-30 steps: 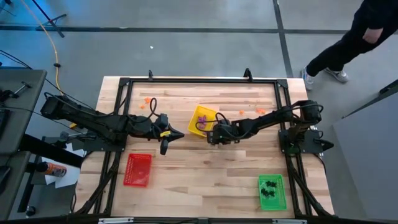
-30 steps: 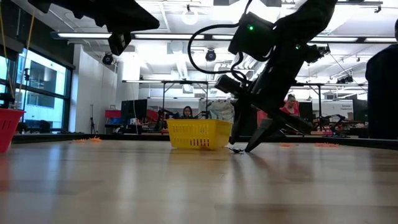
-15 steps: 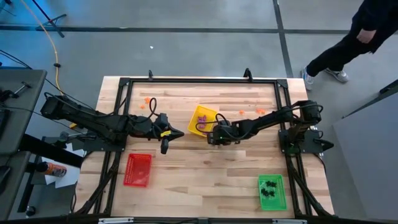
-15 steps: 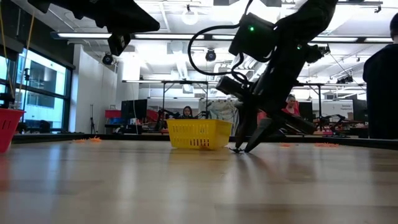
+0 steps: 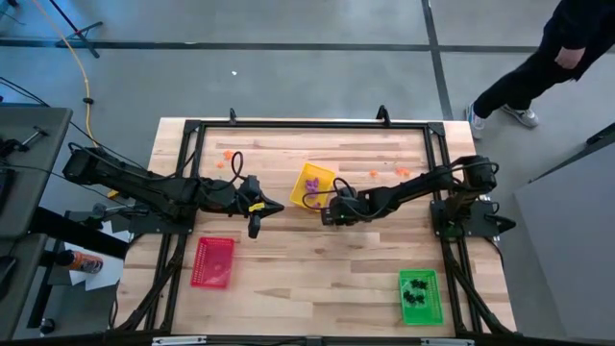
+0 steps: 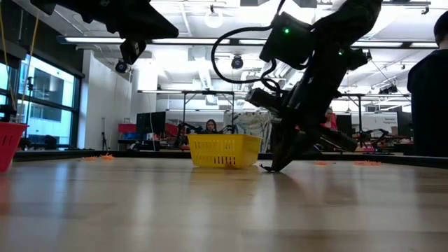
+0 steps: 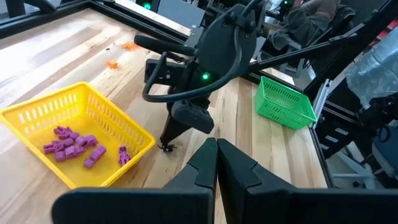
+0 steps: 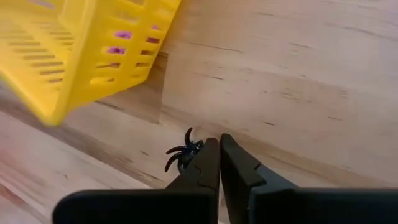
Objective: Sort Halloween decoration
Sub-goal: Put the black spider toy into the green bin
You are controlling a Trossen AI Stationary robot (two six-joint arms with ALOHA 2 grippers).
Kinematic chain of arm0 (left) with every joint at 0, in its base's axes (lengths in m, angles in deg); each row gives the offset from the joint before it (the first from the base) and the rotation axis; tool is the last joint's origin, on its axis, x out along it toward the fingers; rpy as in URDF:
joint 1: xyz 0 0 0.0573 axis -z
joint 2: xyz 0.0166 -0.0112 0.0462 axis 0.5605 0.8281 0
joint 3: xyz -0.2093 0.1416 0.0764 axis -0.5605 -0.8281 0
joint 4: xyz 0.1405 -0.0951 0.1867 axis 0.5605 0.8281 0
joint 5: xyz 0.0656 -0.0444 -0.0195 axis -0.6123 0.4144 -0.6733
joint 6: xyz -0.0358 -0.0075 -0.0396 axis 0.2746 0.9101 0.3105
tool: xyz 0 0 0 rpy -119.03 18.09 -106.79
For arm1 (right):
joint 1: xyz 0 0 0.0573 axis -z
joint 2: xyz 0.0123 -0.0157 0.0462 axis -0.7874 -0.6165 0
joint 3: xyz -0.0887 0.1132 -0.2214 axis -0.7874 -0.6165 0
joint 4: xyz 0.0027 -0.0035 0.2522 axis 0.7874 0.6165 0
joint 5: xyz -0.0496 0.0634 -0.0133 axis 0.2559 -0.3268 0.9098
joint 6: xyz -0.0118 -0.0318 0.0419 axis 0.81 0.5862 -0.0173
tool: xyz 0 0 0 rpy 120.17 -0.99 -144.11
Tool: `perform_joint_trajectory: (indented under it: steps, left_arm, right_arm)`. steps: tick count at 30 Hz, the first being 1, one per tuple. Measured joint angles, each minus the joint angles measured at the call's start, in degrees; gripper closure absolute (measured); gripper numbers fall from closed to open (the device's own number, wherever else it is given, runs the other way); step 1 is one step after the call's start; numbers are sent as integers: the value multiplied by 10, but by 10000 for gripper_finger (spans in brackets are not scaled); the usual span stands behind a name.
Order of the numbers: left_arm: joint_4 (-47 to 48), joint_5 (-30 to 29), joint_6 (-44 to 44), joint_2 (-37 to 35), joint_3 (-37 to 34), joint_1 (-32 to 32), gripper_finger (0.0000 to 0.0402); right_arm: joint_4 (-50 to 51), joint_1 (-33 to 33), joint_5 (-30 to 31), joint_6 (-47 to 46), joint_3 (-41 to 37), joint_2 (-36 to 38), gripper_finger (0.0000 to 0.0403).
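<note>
On the pale, grainy wooden tabletop (image 5: 317, 259), the slotted red plastic rectangular tray (image 5: 213, 262) sits nearest the left edge, with scattered tiny orange plastic trinkets (image 5: 228, 158) on the bare wood farther back. The left gripper (image 5: 254, 229) hangs above the table between the red tray and the middle, its dark fingers pressed together on nothing, as they were a second ago. At the centre stands the yellow lattice-walled plastic tray (image 5: 314, 183), holding a cluster of small blocky purple plastic trinkets (image 7: 73, 144). Just beside its near corner the right gripper (image 5: 328, 218) is tipped down to the wood; its jaws, spread a second ago, have now come together, and a tiny black plastic spider (image 8: 181, 152) with thin curled legs lies at their tips, touching them, seemingly pinched. Far right, the green mesh plastic tray (image 5: 420, 296) holds several more black trinkets (image 5: 416, 288).
</note>
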Motion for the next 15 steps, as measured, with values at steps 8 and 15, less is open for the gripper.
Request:
perform_joint_trajectory:
  steps: [8,15]
  left_arm:
    - [6,53,-21,-2,0,0,402]
    - [85,114,-1,-49,-1,0,402]
  right_arm:
    - [41,-4,-7,48,-2,67,403]
    - [83,-14,30,100,-1,175,403]
